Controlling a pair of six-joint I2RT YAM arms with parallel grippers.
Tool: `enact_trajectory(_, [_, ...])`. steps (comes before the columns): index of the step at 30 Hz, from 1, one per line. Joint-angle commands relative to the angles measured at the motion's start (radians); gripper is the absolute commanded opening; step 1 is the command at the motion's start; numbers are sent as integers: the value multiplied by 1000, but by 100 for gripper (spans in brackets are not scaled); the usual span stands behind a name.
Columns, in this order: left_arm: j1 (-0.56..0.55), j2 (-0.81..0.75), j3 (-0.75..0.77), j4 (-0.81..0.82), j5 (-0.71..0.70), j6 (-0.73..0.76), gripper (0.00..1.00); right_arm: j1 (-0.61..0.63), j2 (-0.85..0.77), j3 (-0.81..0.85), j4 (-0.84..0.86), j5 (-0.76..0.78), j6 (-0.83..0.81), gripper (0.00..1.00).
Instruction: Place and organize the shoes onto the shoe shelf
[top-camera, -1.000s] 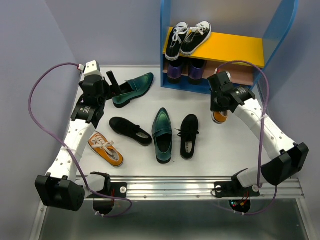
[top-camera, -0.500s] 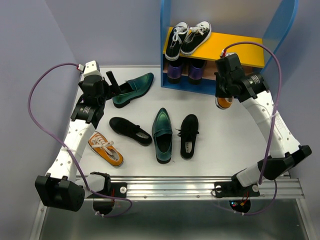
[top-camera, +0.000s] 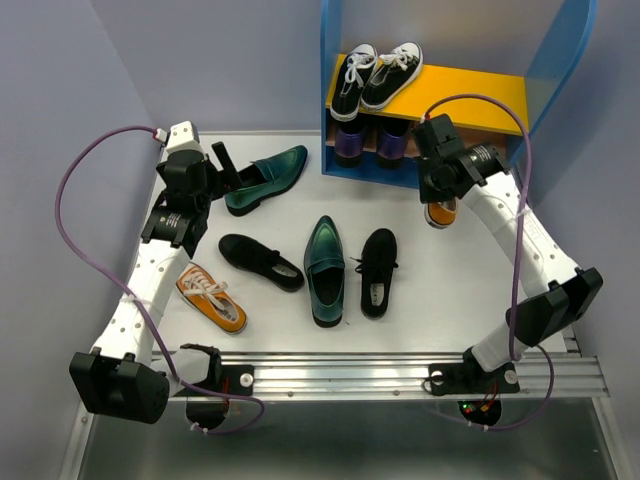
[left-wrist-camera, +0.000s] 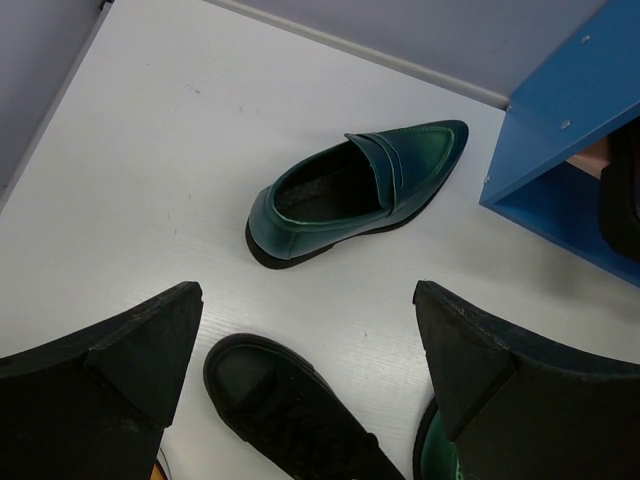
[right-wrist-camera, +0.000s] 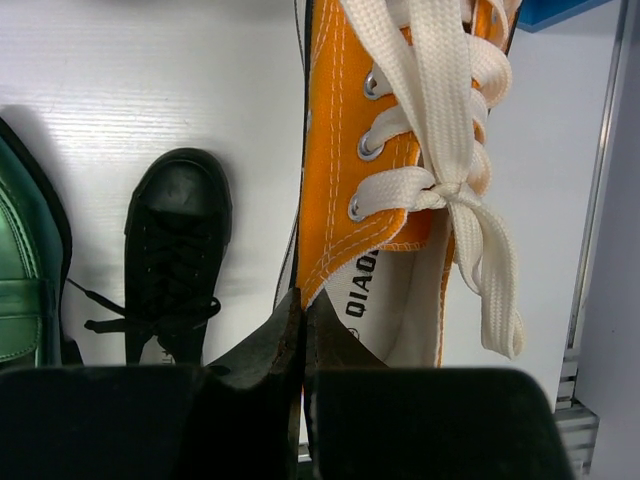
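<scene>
- Moved: R gripper (top-camera: 437, 198) has swung in toward shelf (top-camera: 328, 100) since a sec ago, taking sneaker (top-camera: 438, 213) w/ it, up toward lower board (top-camera: 500, 143), then a bit back to its left. L arm and loose shoes unchanged.
- R gripper: pressed together, pinching sneaker's side wall at the collar near the heel. Wrist view shows fingertips (right-wrist-camera: 285, 330) nipping the canvas edge beside the insole.
- L gripper (top-camera: 226, 168): spread wide, holds nothing, hangs over table (top-camera: 450, 290) just beside loafer (top-camera: 270, 175).
- Sneaker now: just in front of lower board, right of purple shoes (top-camera: 370, 145), toe shelf-ward. Looks lifted, can't confirm.
- Handling (my guess): light. Canvas upper is soft, so a one-wall pinch prob. lets it droop or swing. Rubber sole stiffer. Laces (right-wrist-camera: 450, 150) hang loose and could snag a board edge. Heel end is prob. the firmer hold.
- Loafers look shiny, prob. slippery. Rim of the opening seems the place to grab.
- In the way: black sneakers (top-camera: 375, 75) fill the left of yellow board (top-camera: 450, 78), and purple shoes the left of lower board, so free room is to the right. Slot btw the boards is low. Cable (top-camera: 478, 98) arcs over yellow board and may brush it.
- Left on table: 2nd sneaker (top-camera: 212, 298), black shoe (top-camera: 260, 262), 2nd black shoe (top-camera: 377, 270), 2nd loafer (top-camera: 325, 268), plus loafer.
</scene>
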Motion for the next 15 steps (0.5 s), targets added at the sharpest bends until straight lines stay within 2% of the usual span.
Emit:
enact_trajectory(1, [-5, -45, 31, 18, -22, 19, 99, -23, -6, 39, 64, -5, -38, 1])
enact_trajectory(10, [-3, -47, 23, 24, -25, 19, 99, -78, 98, 94, 100, -1, -84, 1])
enact_trajectory(15, [-3, -47, 31, 18, -31, 22, 99, -88, 171, 159, 160, 59, -107, 1])
